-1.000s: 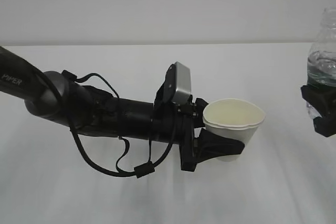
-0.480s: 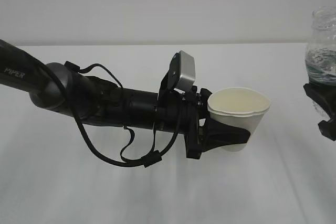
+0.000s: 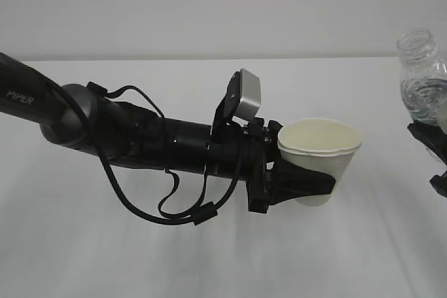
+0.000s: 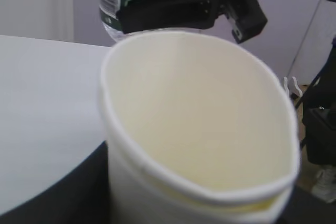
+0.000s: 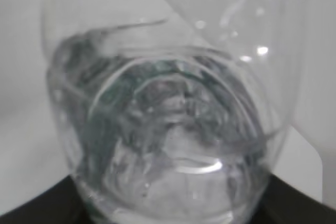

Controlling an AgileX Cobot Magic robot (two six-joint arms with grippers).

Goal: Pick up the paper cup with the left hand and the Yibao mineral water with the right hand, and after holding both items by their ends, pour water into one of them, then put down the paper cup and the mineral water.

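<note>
Over on the left, the left hand (image 3: 297,185) has the paper cup (image 3: 320,158) clamped between its jaws, which are parted about a cup's width and grip the lower body. The cup is lifted clear of the white table (image 3: 209,256), mouth up, slightly squashed at the rim. Its cream inside looks dry in the left wrist view, so nothing seems poured yet. At the right edge, the right hand (image 3: 436,155) holds the Yibao mineral water (image 3: 422,78) low on its body, jaws spread to the bottle's width. The bottle is uncapped, up off the table, leaning a little, with water sloshing inside. So both pickups look done. Left to do: bring the neck over the cup, pour, then set both down.
</note>
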